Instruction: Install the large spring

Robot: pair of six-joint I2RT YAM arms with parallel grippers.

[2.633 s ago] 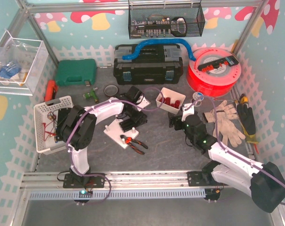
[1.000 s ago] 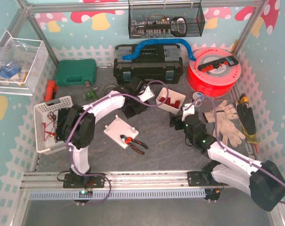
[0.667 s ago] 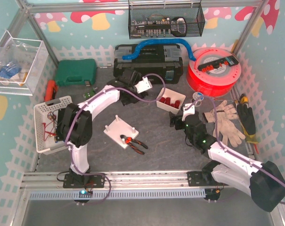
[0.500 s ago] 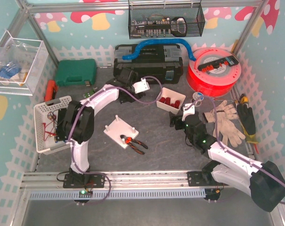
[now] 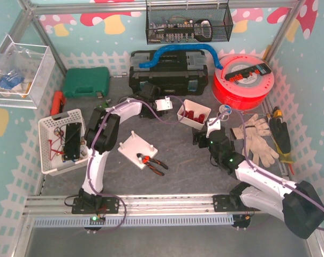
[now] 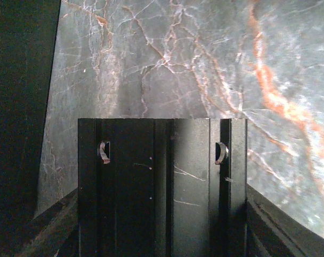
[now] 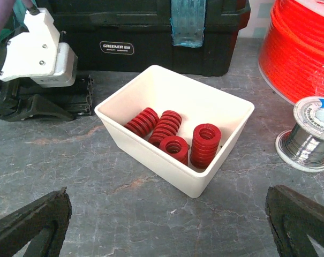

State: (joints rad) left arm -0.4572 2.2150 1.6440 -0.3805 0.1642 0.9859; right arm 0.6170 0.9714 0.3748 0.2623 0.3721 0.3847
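Several red springs (image 7: pixel 172 136) lie in a white bin (image 7: pixel 151 155) straight ahead of my right gripper (image 7: pixel 167 217). That gripper is open and empty, well above the table a short way before the bin (image 5: pixel 200 122). My left gripper (image 5: pixel 147 107) is stretched to the back, between the black toolbox and the bin. In the left wrist view its fingers (image 6: pixel 124 182) stand apart with a black part between them, over bare marbled table. The white base plate with pegs (image 5: pixel 135 151) lies left of centre, with neither gripper near it.
A black toolbox (image 5: pixel 168 75) stands behind the bin and a red filament spool (image 5: pixel 241 80) at the back right. A solder reel (image 7: pixel 311 134) sits right of the bin. Pliers (image 5: pixel 151 161) lie by the plate, gloves (image 5: pixel 255 139) to the right and a white basket (image 5: pixel 57 142) to the left.
My left arm has swung from over the white plate to the back, ending near the toolbox. My right arm has stayed still.
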